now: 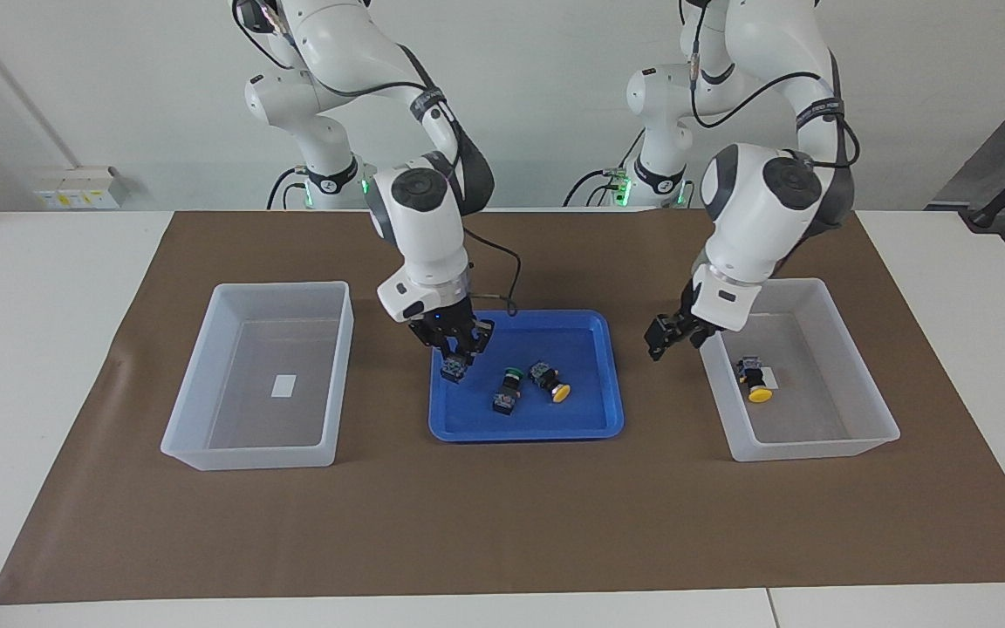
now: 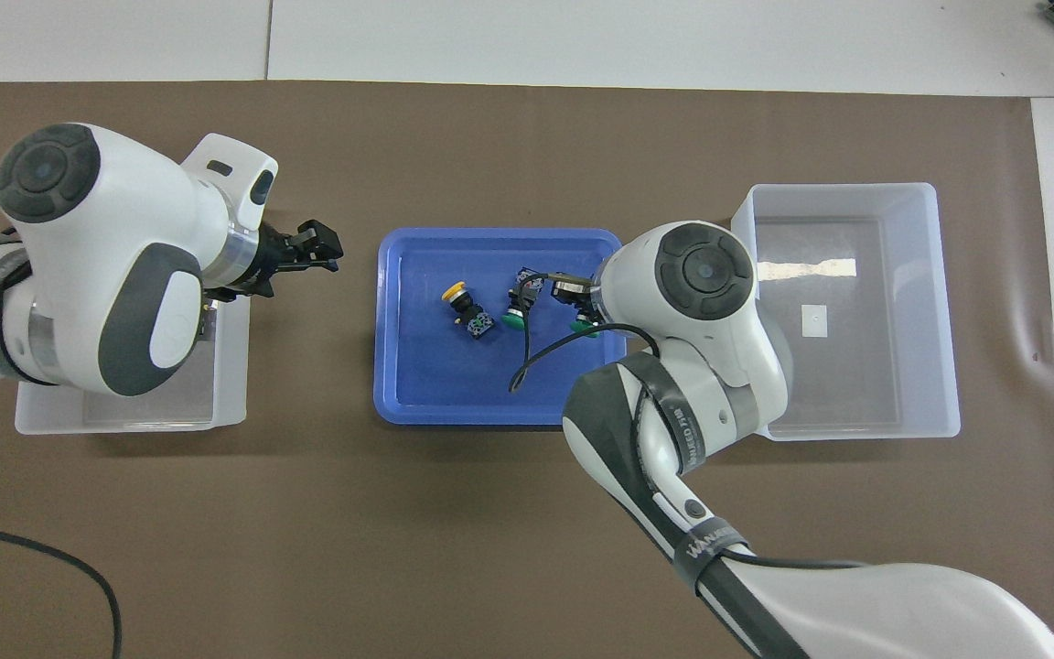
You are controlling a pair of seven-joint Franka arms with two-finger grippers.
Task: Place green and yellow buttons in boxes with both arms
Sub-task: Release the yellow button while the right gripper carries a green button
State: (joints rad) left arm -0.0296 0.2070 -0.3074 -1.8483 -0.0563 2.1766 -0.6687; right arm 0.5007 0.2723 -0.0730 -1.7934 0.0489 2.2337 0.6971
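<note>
Over the blue tray's (image 1: 607,366) 9 o'clock side in the facing view, the right gripper (image 1: 459,349) clamps 1 green button (image 1: 454,370). 1 yellow button (image 1: 755,380) already lies in the left arm's box (image 1: 869,397) (1 of 4 done); another green button (image 1: 508,390) and another yellow button (image 1: 550,381) remain in the tray. Empty, the left gripper (image 1: 661,336) hangs between tray and box, jaws seemingly parted. The right arm's box (image 1: 206,384) is empty.

No readable text (strap lettering unclear)

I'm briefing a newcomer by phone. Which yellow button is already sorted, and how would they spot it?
Find the translucent white box at the left arm's end of the table. One button lies inside it, by the label. It alone is in a box; the other yellow button lies in the blue tray.
</note>
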